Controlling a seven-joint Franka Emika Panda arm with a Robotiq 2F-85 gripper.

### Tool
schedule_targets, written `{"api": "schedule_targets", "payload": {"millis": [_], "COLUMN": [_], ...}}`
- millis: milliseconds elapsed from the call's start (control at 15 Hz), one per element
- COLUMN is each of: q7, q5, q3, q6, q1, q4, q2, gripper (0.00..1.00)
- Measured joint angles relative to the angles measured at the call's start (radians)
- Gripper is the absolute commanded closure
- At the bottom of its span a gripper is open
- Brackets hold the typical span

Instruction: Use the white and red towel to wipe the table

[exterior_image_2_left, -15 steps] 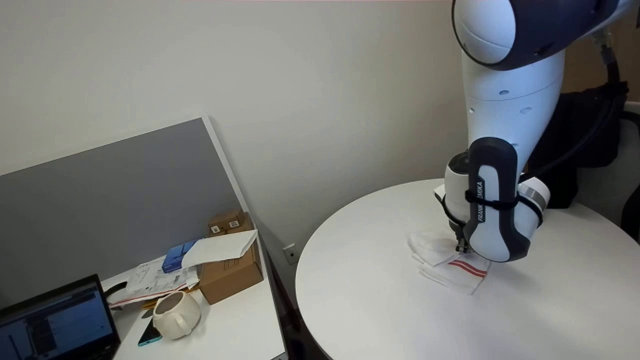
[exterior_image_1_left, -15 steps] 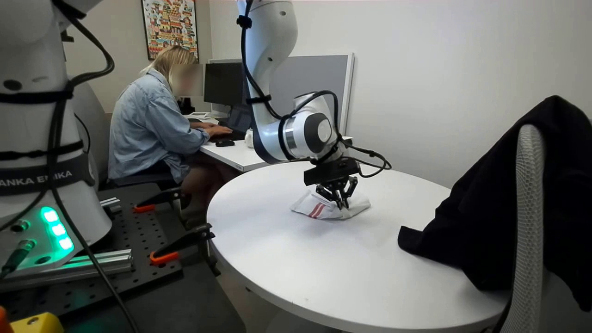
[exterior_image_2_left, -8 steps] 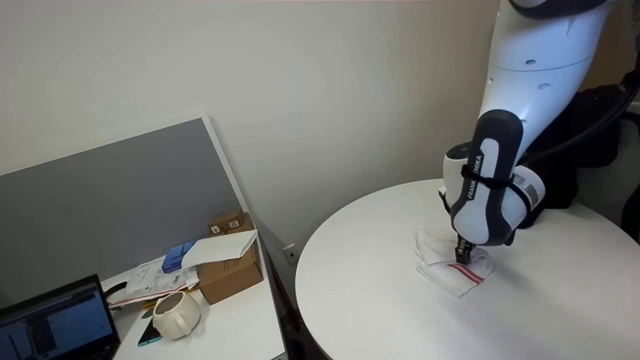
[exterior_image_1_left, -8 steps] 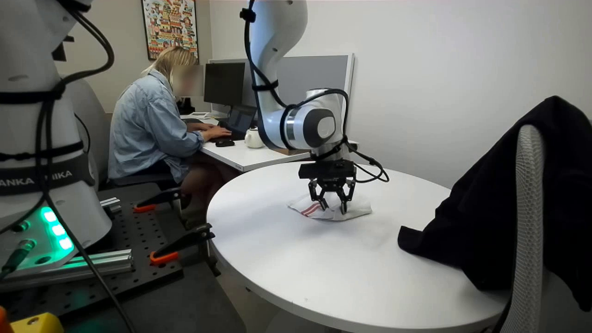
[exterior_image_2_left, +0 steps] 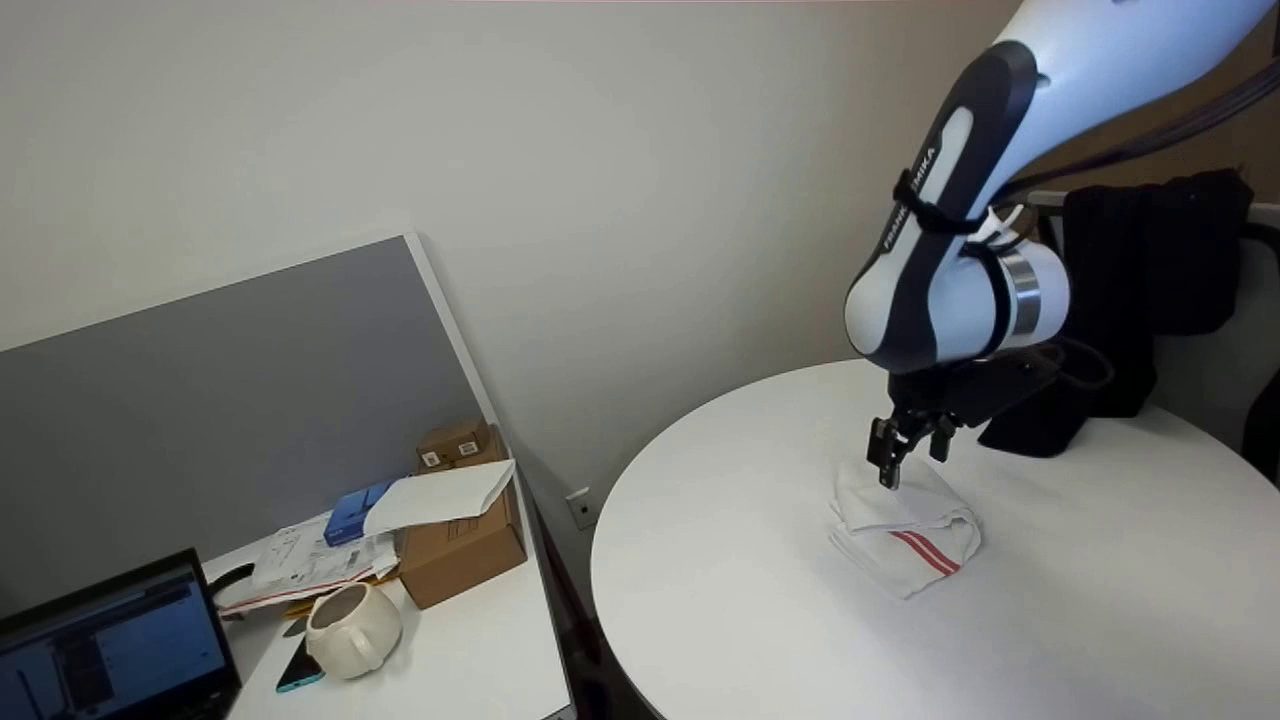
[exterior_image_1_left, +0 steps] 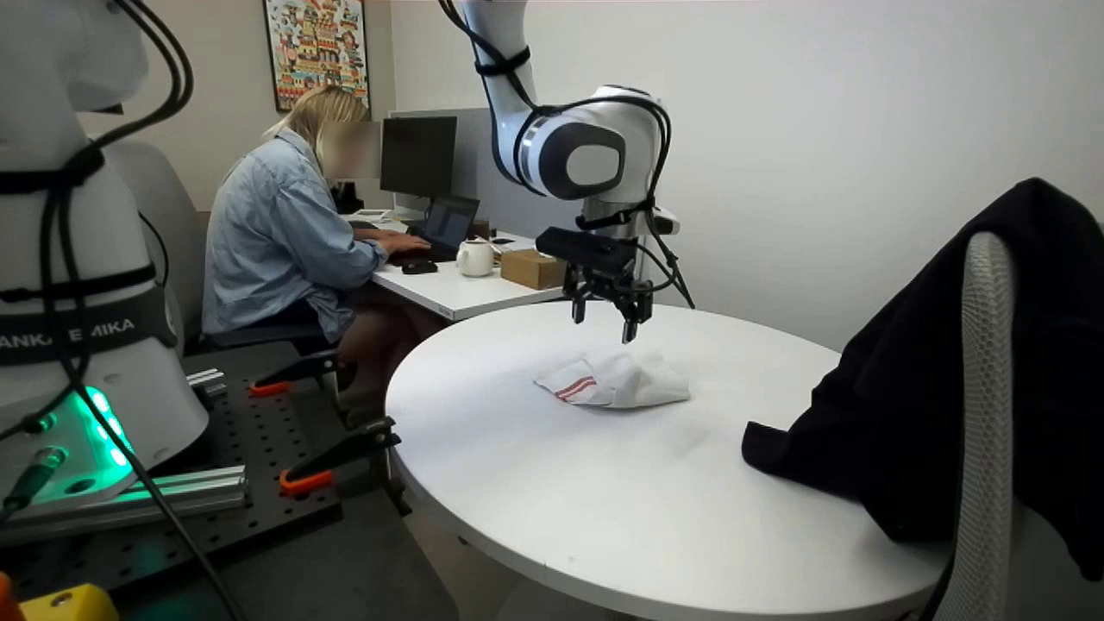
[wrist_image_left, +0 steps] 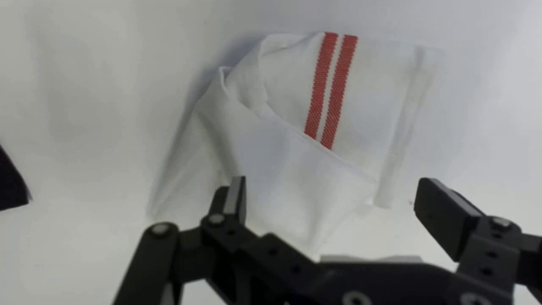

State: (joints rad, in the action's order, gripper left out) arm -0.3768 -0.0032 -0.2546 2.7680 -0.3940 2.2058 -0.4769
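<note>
The white and red towel (exterior_image_1_left: pixel 634 384) lies loosely folded and rumpled on the round white table (exterior_image_1_left: pixel 552 500), its two red stripes showing. In an exterior view the gripper (exterior_image_2_left: pixel 914 468) hangs above the towel (exterior_image_2_left: pixel 905 560), clear of the cloth and tilted. Both jaws stand wide apart with nothing between them. The wrist view has the towel (wrist_image_left: pixel 275 144) below the gripper (wrist_image_left: pixel 332 181), one finger (wrist_image_left: pixel 237 199) over the cloth and the other over bare table. No part of the towel is held.
A black garment (exterior_image_1_left: pixel 897 414) hangs over a chair and reaches the table's edge. On the adjoining desk are a white mug (exterior_image_1_left: pixel 475 258) and a cardboard box (exterior_image_1_left: pixel 532 269). A person (exterior_image_1_left: pixel 285 224) sits there. Black clamps (exterior_image_1_left: pixel 341 457) stand beside the robot's base.
One second ago the jaws were shut at the towel. They have spread apart, and the gripper has risen off the cloth and turned. The towel stays on the table, slightly shifted.
</note>
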Motion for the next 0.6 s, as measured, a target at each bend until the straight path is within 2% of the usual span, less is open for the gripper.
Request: {"api": "schedule_targets", "payload": {"millis": [333, 600], "q7": [-0.005, -0.032], "q5": [0.273, 0.333], "q3": [-0.004, 0.05], "q6": [-0.192, -0.331], "q1": [-0.008, 0.038], "q4": [0.043, 0.083], "q2": [0.201, 0.346], "gripper": [0.0, 0.0]}}
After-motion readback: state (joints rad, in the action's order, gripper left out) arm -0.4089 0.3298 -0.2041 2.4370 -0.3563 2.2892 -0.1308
